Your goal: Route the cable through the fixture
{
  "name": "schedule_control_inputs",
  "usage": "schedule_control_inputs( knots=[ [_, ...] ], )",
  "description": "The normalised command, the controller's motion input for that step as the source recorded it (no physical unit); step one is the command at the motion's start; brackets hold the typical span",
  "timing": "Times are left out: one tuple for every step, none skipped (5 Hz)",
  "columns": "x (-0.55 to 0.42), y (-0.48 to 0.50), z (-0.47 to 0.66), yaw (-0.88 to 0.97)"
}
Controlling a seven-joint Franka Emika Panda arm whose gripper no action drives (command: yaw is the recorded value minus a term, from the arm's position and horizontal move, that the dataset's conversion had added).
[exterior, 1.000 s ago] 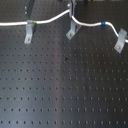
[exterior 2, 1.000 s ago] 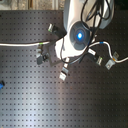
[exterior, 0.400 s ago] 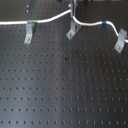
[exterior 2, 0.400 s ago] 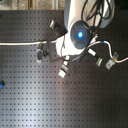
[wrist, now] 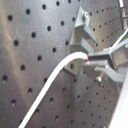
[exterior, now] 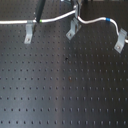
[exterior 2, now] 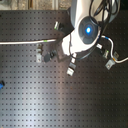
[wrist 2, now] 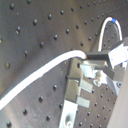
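While the gripper (wrist: 95, 60) is closed on the cable (exterior: 55, 19) just above the middle fixture (exterior: 72, 29), the cord seems to sit outside the notch of this clip in the first exterior view. I judge the routing here almost done; the clip on the first exterior view's right (exterior: 120, 40) looks already passed, and seating and release remain.

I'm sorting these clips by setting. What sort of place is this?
Most likely a lab test bench: a black perforated breadboard table, small silvery bent-metal clips fixed to it, and a long thin white cable held at the robot's gripper.
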Motion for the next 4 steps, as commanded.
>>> schedule_control_inputs(
  knots=[
    [-0.001,0.037,-0.03,0.38],
    [-0.001,0.0,-0.1,0.27],
    [0.024,-0.059,-0.23,0.0],
    [0.033,-0.053,-0.33,0.0]
  ],
)
